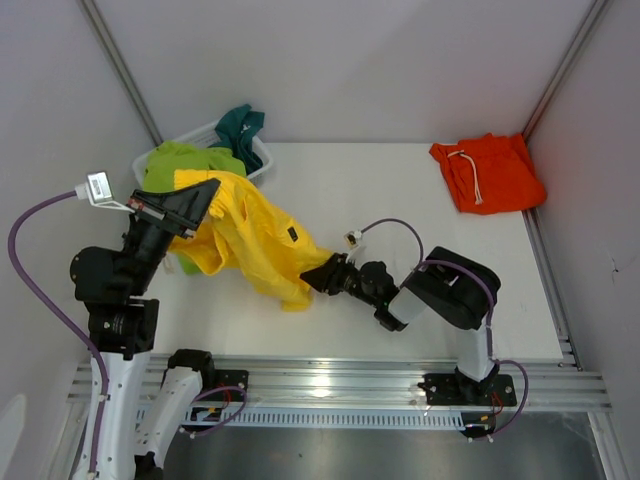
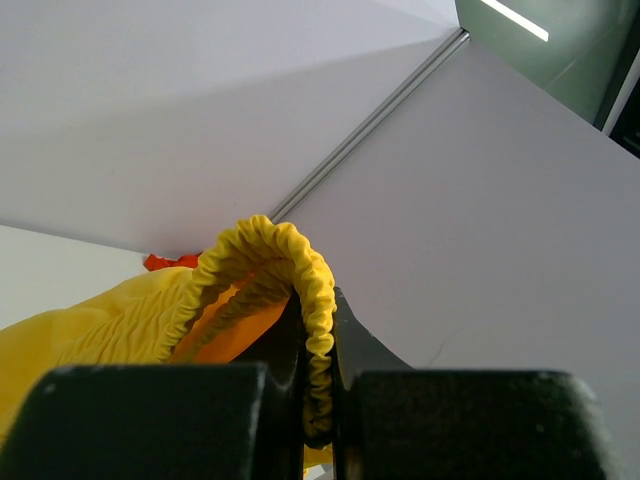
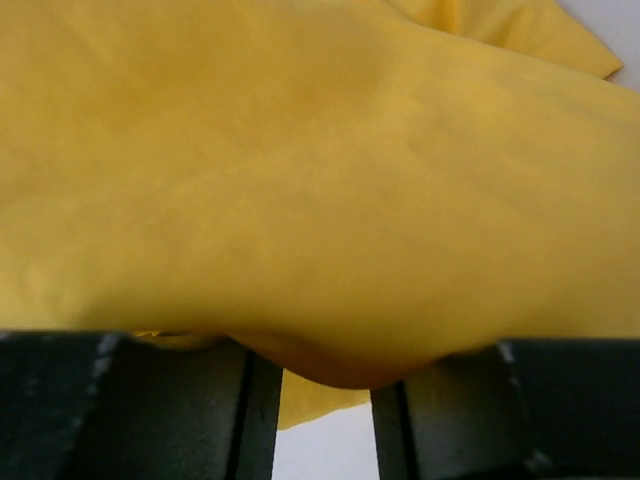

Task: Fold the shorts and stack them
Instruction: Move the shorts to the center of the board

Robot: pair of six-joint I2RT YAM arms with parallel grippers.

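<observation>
Your left gripper [image 2: 318,330] is clamping tight on the gathered elastic waistband of the yellow shorts [image 1: 255,235], with the ruffled band running up from between its dark fingers [image 2: 352,345] and arching over to the gripper's left. In the overhead view, it is holding that waistband raised, and the rest of the yellow cloth is trailing away from it, down to the table [image 1: 400,200] and across towards your other arm.

Your right gripper [image 1: 318,275] is sitting low at the far end of the same shorts, its tips pushing into the leg hem. Through its wrist camera you are seeing its two fingers [image 3: 250,420] standing partly apart, with a fold of yellow cloth sagging into the gap from above and a strip of white table showing through below, and the jaws are closing onto the fabric at this moment. The small dark label [image 1: 292,234] is lying on the yellow cloth just beyond this gripper, on the side of the left arm.

Just behind your left gripper, the white basket [image 1: 262,155] is holding the lime-green shorts [image 1: 185,160] and the teal shorts [image 1: 240,125], the teal pair hanging over the rim. Well away from your right gripper, in the far right corner, the orange shorts [image 1: 487,172] are lying folded, with the white drawstring [image 1: 470,175] resting on top.
</observation>
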